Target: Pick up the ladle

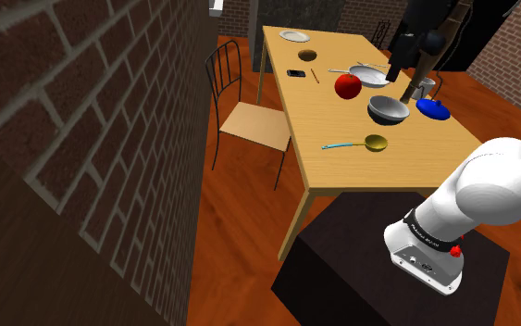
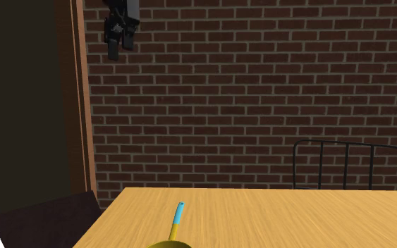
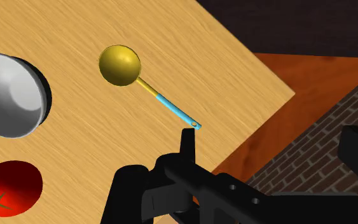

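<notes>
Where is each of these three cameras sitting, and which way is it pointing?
Shoulder view: beside the stand, looking down along the table; the white arm shows at lower right.
Second exterior view: low at the table's edge, facing the brick wall; the gripper hangs at upper left.
Wrist view: on that gripper, looking down past its black fingers at the table.
Shared: all three show the ladle.

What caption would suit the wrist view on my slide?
Open pincer over a wooden table edge; a gold ladle with blue handle lies ahead.
</notes>
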Controlling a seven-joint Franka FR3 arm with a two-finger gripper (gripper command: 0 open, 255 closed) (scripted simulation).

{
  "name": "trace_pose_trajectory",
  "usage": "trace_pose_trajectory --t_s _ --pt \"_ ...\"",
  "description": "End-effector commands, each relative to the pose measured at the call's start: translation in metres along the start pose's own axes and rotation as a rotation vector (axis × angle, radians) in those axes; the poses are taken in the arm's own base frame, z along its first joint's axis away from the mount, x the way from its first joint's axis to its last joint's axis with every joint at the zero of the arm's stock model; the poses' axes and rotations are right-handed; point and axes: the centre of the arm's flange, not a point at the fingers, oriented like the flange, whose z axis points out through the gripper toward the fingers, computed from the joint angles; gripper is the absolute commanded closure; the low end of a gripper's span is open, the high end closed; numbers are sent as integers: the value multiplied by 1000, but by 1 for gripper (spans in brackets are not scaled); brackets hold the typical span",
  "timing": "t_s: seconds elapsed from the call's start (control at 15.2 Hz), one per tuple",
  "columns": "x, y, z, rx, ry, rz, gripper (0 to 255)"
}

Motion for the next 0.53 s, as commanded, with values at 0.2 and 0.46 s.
trace_pose_trajectory --t_s 0.2,0.46 --pt "-1 22 34 17 -4 -88 0" --pt "1 51 81 39 -10 -204 0"
